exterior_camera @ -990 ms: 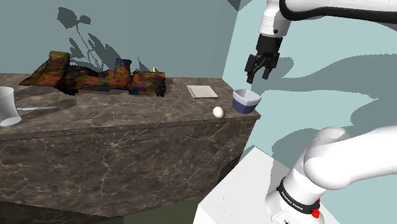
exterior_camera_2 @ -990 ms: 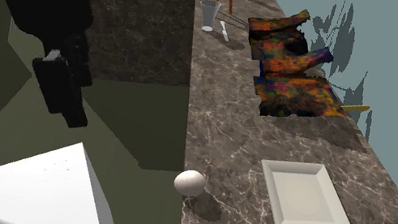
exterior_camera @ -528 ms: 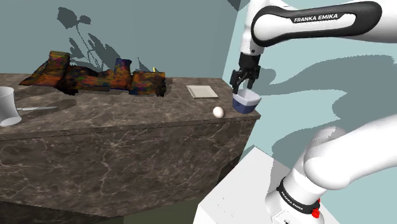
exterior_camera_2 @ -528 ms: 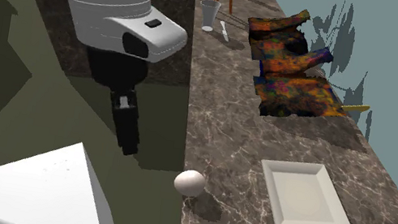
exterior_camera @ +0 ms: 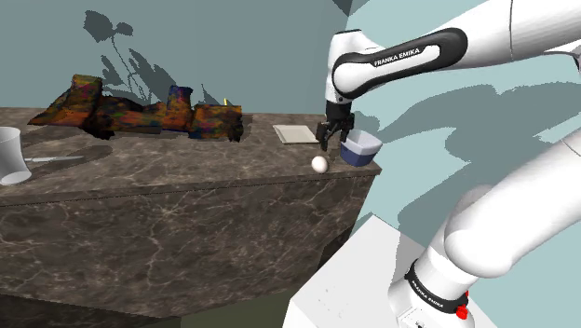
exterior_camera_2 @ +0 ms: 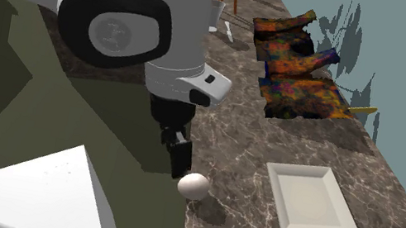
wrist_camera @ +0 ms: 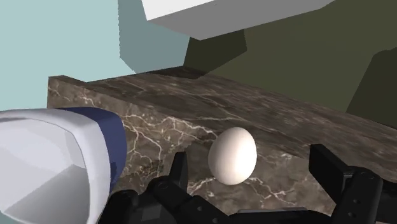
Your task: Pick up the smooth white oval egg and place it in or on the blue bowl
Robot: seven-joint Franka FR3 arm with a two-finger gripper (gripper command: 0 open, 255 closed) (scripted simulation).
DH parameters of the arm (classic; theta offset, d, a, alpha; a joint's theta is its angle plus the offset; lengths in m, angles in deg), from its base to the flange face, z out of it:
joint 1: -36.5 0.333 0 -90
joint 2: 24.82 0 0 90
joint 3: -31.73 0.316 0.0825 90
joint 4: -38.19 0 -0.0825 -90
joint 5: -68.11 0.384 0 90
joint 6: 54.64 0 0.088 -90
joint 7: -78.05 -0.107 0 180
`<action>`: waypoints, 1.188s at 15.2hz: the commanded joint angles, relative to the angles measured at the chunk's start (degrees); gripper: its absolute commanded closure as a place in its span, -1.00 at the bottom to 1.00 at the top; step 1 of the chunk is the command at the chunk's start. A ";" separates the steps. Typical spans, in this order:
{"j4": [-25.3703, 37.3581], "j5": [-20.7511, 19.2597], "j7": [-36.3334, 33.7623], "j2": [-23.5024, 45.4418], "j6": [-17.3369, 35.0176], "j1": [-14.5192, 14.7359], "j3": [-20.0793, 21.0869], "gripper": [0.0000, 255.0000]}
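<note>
Printed in white capitals along the black band (exterior_camera: 402,54) of the white robot arm (exterior_camera: 521,28): "FRANKA EMIKA". Tiny white lettering on the black ring (exterior_camera: 436,294) lower down, unreadable.

Kitchen (home): marbled counter (exterior_camera: 168,160), cup (exterior_camera: 7,157), white tray (exterior_camera_2: 311,200).

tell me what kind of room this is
Probably a home kitchen, rendered in a simulator: a long dark marbled counter carries a white egg, a blue bowl, a flat white tray and a white cup.
</note>
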 commanded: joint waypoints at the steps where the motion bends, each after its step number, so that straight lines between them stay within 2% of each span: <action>1: 0.80 -0.49 0.22 4.25 3.21 -0.08 -0.32 -1.00; 6: 4.65 -1.39 0.76 15.20 9.59 -0.34 -0.90 -1.00; 14: 2.14 -2.00 0.54 18.77 15.73 -0.94 -1.49 -1.00; 18: 2.14 -2.00 0.54 18.77 15.73 -0.94 -1.49 -1.00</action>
